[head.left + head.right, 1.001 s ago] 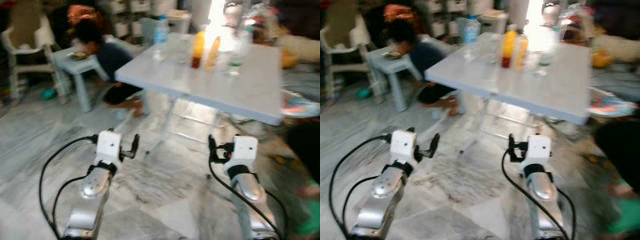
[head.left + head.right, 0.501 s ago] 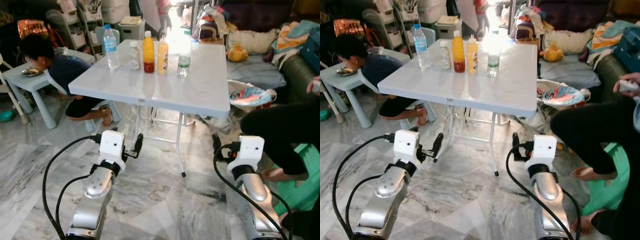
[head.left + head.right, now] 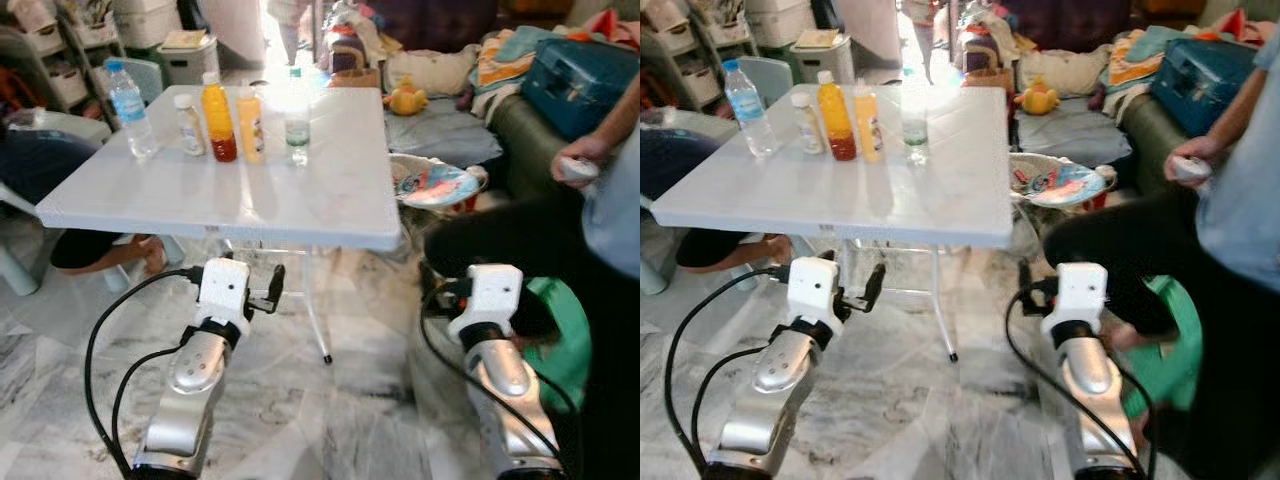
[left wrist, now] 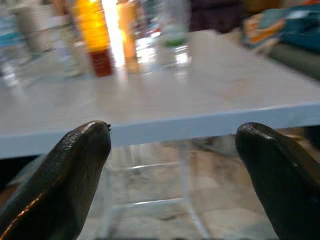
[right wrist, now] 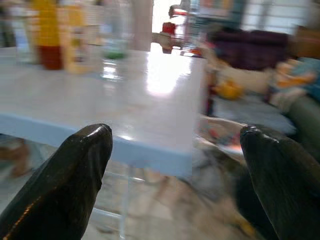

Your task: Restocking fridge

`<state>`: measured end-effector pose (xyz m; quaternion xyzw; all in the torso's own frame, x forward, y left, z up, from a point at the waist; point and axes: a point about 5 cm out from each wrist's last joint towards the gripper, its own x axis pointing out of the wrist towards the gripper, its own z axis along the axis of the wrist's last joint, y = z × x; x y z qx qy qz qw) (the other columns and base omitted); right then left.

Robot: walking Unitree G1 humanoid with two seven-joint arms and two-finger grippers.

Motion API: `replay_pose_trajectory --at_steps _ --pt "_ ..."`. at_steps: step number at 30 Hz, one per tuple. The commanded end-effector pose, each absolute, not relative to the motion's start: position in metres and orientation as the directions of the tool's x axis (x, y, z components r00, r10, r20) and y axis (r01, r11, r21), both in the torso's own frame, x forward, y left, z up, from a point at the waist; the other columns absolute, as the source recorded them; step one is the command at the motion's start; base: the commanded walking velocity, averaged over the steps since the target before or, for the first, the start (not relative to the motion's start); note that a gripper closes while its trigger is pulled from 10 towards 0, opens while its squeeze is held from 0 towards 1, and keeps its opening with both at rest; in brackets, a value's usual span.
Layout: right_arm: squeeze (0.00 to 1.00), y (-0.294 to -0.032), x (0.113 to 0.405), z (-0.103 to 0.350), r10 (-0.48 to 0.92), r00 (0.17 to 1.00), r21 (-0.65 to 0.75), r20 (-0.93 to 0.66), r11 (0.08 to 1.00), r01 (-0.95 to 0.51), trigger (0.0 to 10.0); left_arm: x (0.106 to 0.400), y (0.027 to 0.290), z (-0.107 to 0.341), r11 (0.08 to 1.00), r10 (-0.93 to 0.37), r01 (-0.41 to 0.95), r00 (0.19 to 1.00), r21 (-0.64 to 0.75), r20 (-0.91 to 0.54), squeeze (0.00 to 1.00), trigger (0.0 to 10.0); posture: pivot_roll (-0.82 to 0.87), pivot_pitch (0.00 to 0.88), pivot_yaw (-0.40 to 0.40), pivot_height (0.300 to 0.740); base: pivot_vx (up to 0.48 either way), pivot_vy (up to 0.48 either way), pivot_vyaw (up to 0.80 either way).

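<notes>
Approach step: left claw (image 4: 172, 150) and right claw (image 5: 175, 150), both released and empty, face the surface (image 3: 300, 200); next, reach bottles (image 3: 218, 122) around its middle.

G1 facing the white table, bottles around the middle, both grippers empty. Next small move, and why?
Probably step closer to the white table. Both the left gripper and the right gripper hang low, in front of the near edge, jaws open and empty. The bottles, including the orange juice bottle and the water bottle, stand around the middle, likely out of reach.
</notes>
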<state>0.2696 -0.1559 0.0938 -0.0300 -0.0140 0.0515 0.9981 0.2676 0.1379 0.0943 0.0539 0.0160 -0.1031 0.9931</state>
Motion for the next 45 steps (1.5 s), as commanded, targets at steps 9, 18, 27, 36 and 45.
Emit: replay_pose_trajectory --at_steps 9,18,27,36,45 --pt "0.00 -0.150 0.271 0.110 0.164 0.981 -0.027 0.103 0.986 -0.162 10.0 0.274 0.139 0.101 0.974 -0.186 0.187 0.982 0.126 -0.019 0.00 10.0 0.00 0.000 0.002 0.740 0.472 0.000 0.71" --pt "0.00 -0.141 0.268 0.113 0.232 0.965 -0.077 0.118 0.971 -0.224 10.0 0.276 0.134 0.107 0.974 -0.193 0.192 0.981 0.123 -0.005 0.00 10.0 0.00 0.002 -0.002 0.740 0.472 0.000 0.72" --pt "0.00 -0.149 0.274 0.109 0.178 0.980 -0.056 0.093 0.983 -0.174 10.0 0.273 0.133 0.104 0.970 -0.209 0.209 0.978 0.121 -0.014 0.00 10.0 0.00 0.000 -0.008 0.740 0.364 0.000 0.17" --pt "0.00 -0.144 0.275 0.105 0.198 0.978 -0.027 0.058 0.980 -0.197 10.0 0.272 0.130 0.103 0.968 -0.221 0.221 0.975 0.116 -0.016 0.00 10.0 0.00 0.002 -0.014 0.740 0.058 0.000 -0.44" --pt "0.00 -0.144 0.275 0.105 0.204 0.977 -0.037 0.062 0.979 -0.202 10.0 0.270 0.128 0.104 0.966 -0.236 0.236 0.972 0.107 -0.006 0.00 10.0 0.00 0.006 -0.016 0.740 0.353 0.000 -0.80"
